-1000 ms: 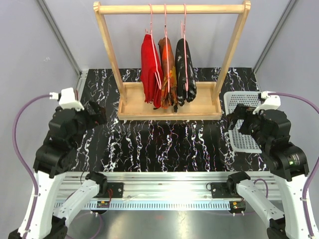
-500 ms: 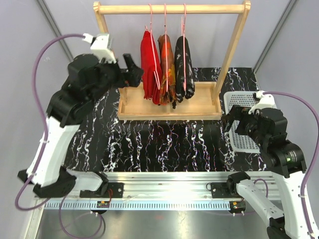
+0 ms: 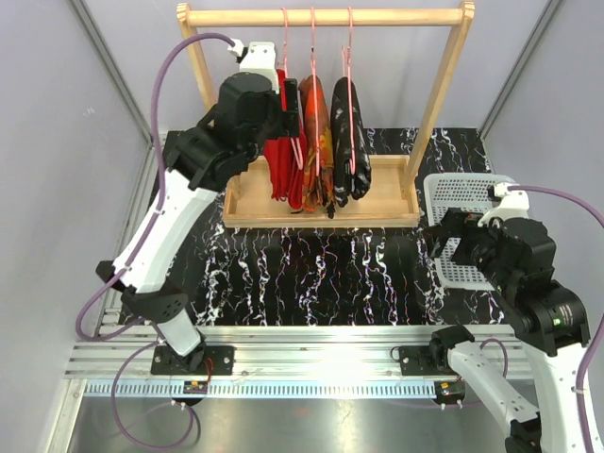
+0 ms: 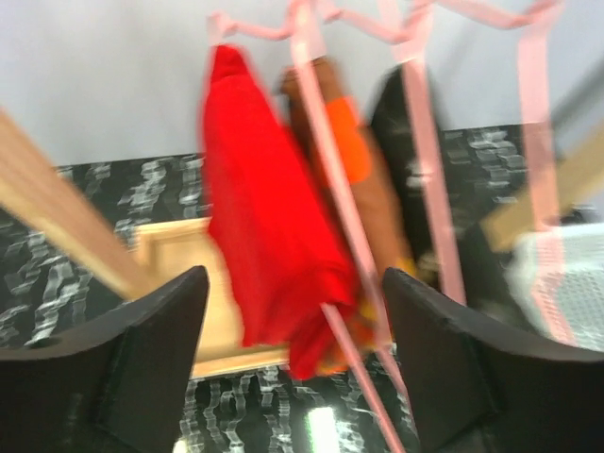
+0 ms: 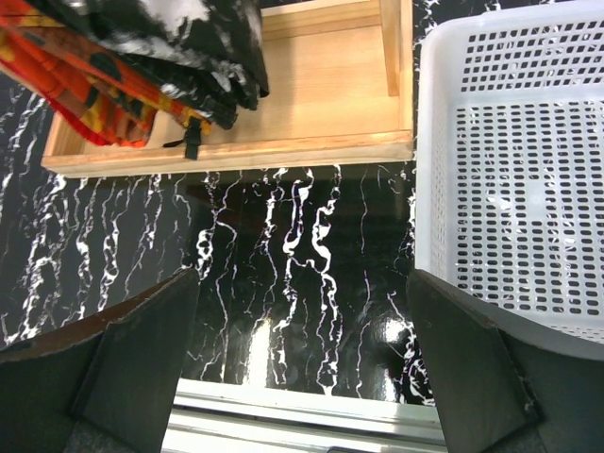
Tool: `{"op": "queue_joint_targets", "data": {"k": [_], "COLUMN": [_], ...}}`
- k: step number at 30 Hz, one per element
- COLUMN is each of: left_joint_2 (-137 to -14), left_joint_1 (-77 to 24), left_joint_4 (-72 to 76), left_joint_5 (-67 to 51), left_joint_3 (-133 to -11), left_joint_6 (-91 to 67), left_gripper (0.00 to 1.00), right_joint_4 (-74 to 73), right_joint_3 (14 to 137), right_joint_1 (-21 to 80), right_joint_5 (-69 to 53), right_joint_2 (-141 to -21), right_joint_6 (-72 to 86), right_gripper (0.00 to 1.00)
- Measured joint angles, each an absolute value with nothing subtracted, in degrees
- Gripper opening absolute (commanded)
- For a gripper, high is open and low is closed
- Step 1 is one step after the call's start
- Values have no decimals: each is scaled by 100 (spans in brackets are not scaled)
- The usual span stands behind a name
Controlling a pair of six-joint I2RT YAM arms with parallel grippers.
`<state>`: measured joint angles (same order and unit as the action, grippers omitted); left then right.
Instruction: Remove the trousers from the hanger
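Black marbled counter (image 3: 311, 274), wooden rack (image 3: 321, 203) at rear. Red trousers (image 3: 283, 165), camouflage trousers (image 3: 319, 142) and speckled trousers (image 3: 351, 142) hang on pink hangers (image 3: 349, 94). Left tool (image 4: 293, 283) spread, facing the red pair (blurred; contact unclear). Right tool (image 5: 297, 283) spread over the counter beside white basket (image 5: 528, 189).

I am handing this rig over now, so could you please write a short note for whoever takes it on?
Left gripper: open, raised facing the plain red folded trousers, not gripping.
Right gripper: open, empty, well above the table by the white perforated plastic basket.
Those, the orange-red-black camouflage pair and the black white-speckled pair all hang on pink hangers on the wooden rack.
Done: nothing removed. Left: all three pairs.
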<state>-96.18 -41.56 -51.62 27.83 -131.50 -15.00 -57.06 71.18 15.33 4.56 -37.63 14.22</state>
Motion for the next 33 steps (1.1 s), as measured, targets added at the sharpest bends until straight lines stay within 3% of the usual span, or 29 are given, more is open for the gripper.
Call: {"op": "queue_joint_targets", "data": {"k": [9,14,16,19,20,29,33], "left_joint_2": [-10158,-10390,-10429,-10451,-10453,-10431,-9920], "left_joint_1": [-4156,-4121,-4097,-4036,-4018,-3793,-3577], "left_joint_4": [-5186,-5181,-5177,-5151,-5137,-5065,-4303], "left_joint_5": [3505,3579,3544,3498,3487,3120,2683], "left_joint_3": [-13235,-13275,-13275,-13277,-13275,-13220,-12256], "left_joint_6": [-1068,-908,-860,-838,-838,-954,-1028], "left_gripper": [69,40,36,14,0,0,0], "right_joint_4": [-5828,-5835,-5835,-5830,-5822,-5817,-5815], "right_joint_3": [7234,7231,7231,7227,7216,7131,7105], "right_joint_1": [1533,1533,1533,1533,1533,1533,1533], "right_joint_5": [329,204,183,167,139,-113,-117], "right_joint_2": [-3500,-3500,-3500,-3500,-3494,-3487,-3479], "right_joint_6": [1426,1431,1435,1439,1441,1490,1503], "right_gripper": [100,99,99,100,99,99,99]}}
